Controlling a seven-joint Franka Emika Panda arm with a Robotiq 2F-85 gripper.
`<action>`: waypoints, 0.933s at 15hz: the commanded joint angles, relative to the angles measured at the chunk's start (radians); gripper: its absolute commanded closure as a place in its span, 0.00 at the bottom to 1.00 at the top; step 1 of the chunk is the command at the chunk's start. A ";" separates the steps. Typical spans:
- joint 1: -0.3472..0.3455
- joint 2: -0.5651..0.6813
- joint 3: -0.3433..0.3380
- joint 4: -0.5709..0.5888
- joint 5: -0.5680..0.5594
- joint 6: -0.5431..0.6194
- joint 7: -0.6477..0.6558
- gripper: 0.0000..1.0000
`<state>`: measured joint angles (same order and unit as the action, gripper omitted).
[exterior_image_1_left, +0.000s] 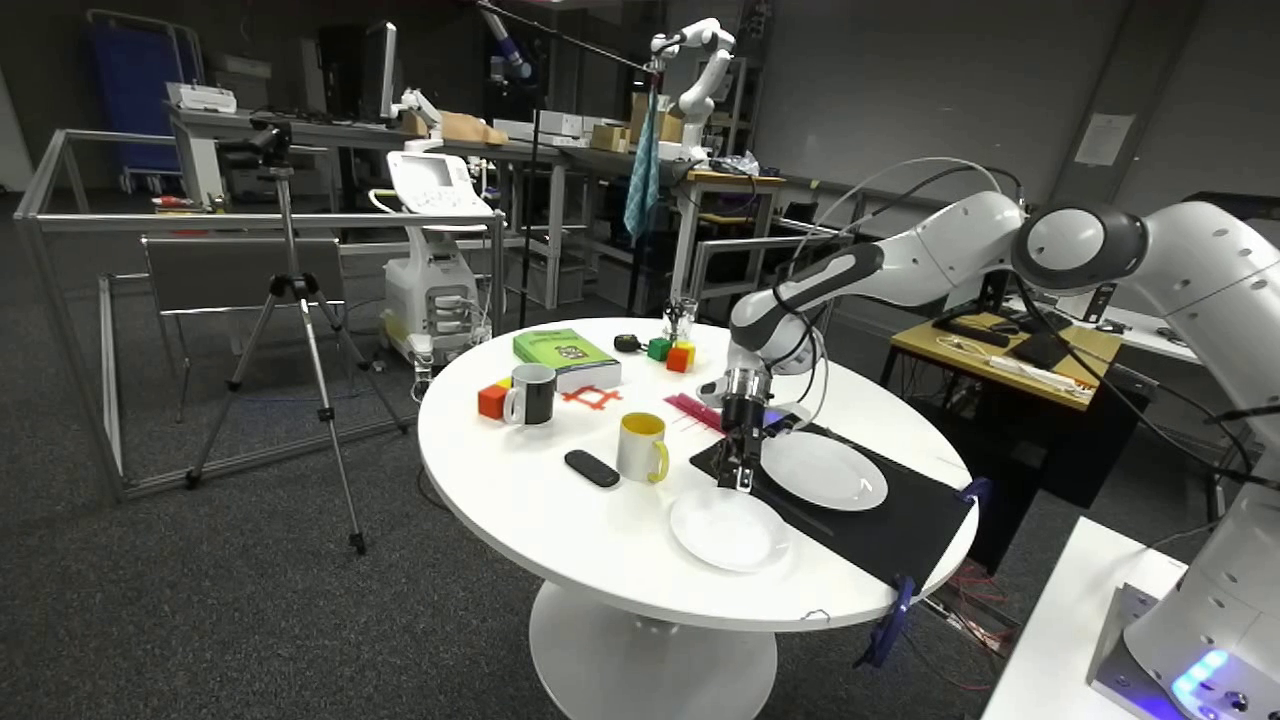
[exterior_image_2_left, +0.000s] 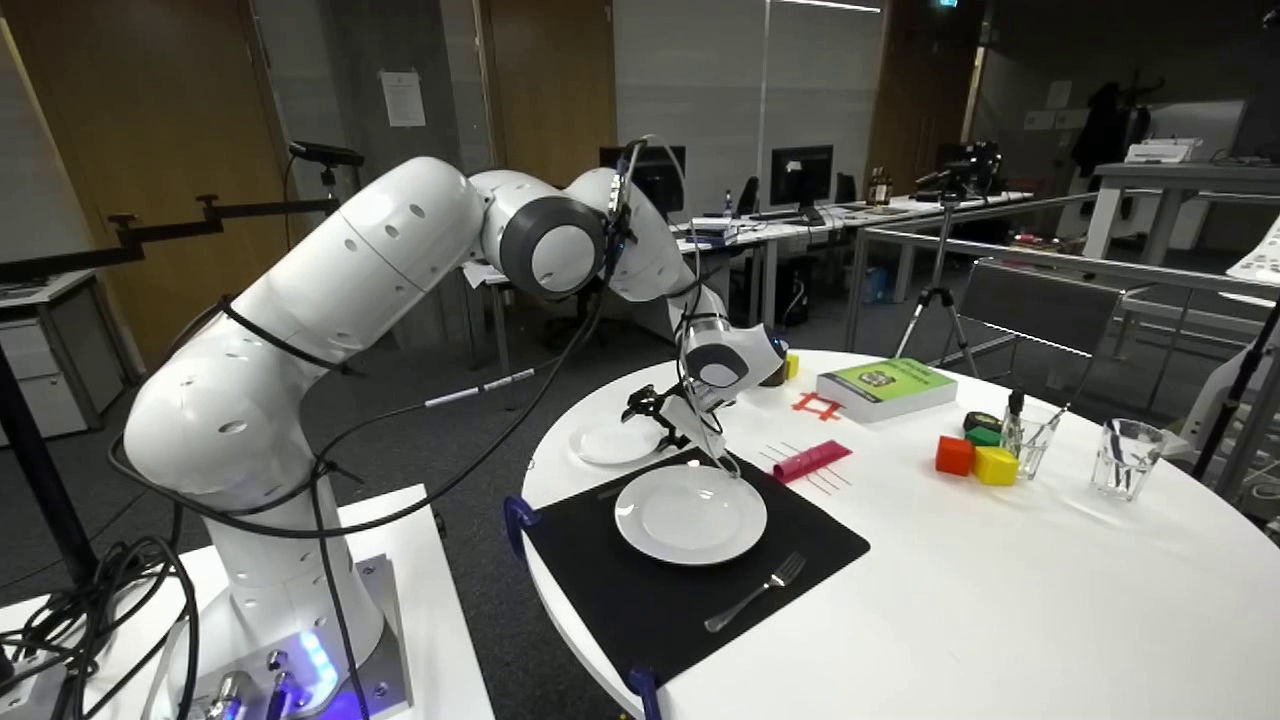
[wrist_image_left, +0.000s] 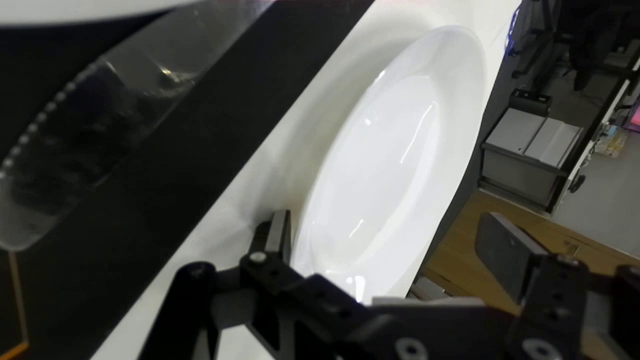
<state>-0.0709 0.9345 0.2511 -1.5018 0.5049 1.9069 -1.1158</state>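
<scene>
My gripper (wrist_image_left: 387, 230) stands open, with the near rim of a small white plate (wrist_image_left: 390, 165) showing between its fingers. One finger (wrist_image_left: 281, 232) is low, right beside the rim; whether it touches cannot be told. The opposite finger (wrist_image_left: 507, 255) is higher, away from the plate. In an exterior view the gripper (exterior_image_1_left: 738, 472) points down at the edge of this plate (exterior_image_1_left: 725, 530), which lies flat on the round white table (exterior_image_1_left: 520, 510). A larger white plate (exterior_image_2_left: 690, 515) rests on a black mat (exterior_image_2_left: 800, 520), with a fork (exterior_image_2_left: 755, 592) on the mat beside it.
Near the small plate stand a mug with a yellow inside (exterior_image_1_left: 640, 447) and a dark elongated object (exterior_image_1_left: 592, 468). Farther off are a black-and-white mug (exterior_image_1_left: 533, 393), a green book (exterior_image_2_left: 885, 385), a red cube (exterior_image_2_left: 954, 455) and glasses (exterior_image_2_left: 1127, 460). Blue clamps (exterior_image_1_left: 888, 622) grip the table edge.
</scene>
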 joint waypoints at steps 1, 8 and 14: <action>0.004 0.024 0.003 0.061 -0.039 -0.077 0.043 0.25; -0.002 0.054 0.007 0.109 -0.046 -0.165 0.086 0.73; -0.021 0.083 0.012 0.179 -0.024 -0.280 0.112 1.00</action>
<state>-0.0732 0.9939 0.2509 -1.3867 0.4771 1.7043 -1.0333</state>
